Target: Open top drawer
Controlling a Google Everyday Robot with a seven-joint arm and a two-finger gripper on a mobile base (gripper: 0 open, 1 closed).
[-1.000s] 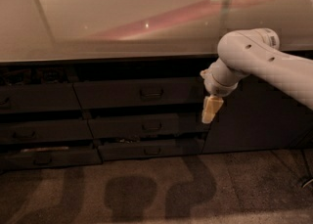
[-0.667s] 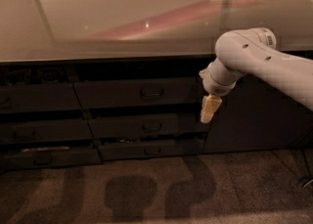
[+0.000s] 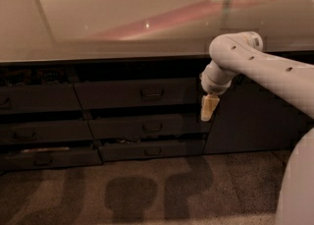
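The top drawer (image 3: pixel 117 95) is the wide dark grey front in the middle column just under the counter, with a small loop handle (image 3: pixel 152 92) at its centre. Its front looks flush with the drawer fronts beside it. My gripper (image 3: pixel 209 108) hangs downward from the white arm (image 3: pixel 255 64) that comes in from the right. It sits just past the right end of the top drawer front, level with its lower edge and well to the right of the handle. It holds nothing that I can see.
A pale glossy countertop (image 3: pixel 122 22) runs above the drawers. Two shorter drawers (image 3: pixel 147 126) (image 3: pixel 152 149) lie below the top drawer, and a further column of drawers (image 3: pixel 37 98) stands to the left. A plain dark panel (image 3: pixel 255 121) is at the right. Brown carpet (image 3: pixel 147 189) lies in front.
My gripper has shifted very slightly to the left, toward the drawer front. The drawers have not moved.
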